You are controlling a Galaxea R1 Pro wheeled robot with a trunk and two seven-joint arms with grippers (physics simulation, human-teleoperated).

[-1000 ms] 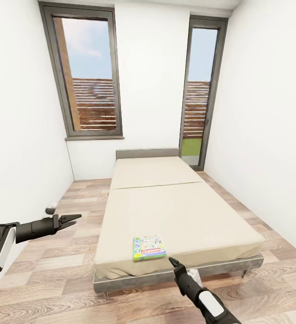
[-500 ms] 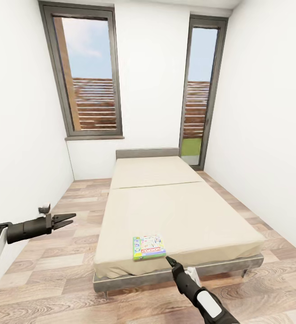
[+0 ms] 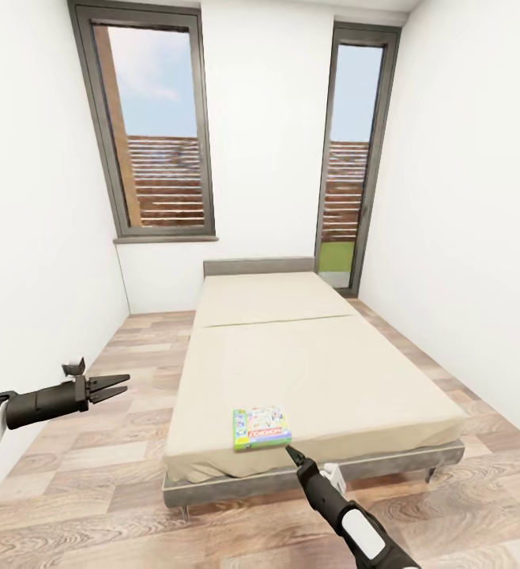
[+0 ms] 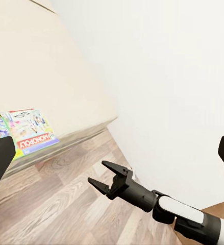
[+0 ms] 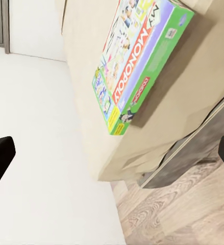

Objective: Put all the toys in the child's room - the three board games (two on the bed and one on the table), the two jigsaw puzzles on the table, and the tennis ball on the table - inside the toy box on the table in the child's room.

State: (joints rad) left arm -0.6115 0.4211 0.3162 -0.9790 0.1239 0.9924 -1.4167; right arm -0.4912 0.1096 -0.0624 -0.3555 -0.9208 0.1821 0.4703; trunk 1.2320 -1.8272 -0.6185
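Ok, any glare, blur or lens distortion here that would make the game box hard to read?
Head view: even, soft light, window frames bowed by wide-angle distortion, board game small, print unreadable. Right wrist view: box sharp, red logo legible, scene rotated. Left wrist view: box near the frame's edge, wall nearly blown out, right gripper crisp.

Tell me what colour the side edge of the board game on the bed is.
Bright green on the board game, clearest in the right wrist view.

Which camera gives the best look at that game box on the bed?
The right wrist view: the game box looms large there, its red logo readable. The head view shows it whole but small near the bed's foot; the left wrist view catches it at the picture's edge.
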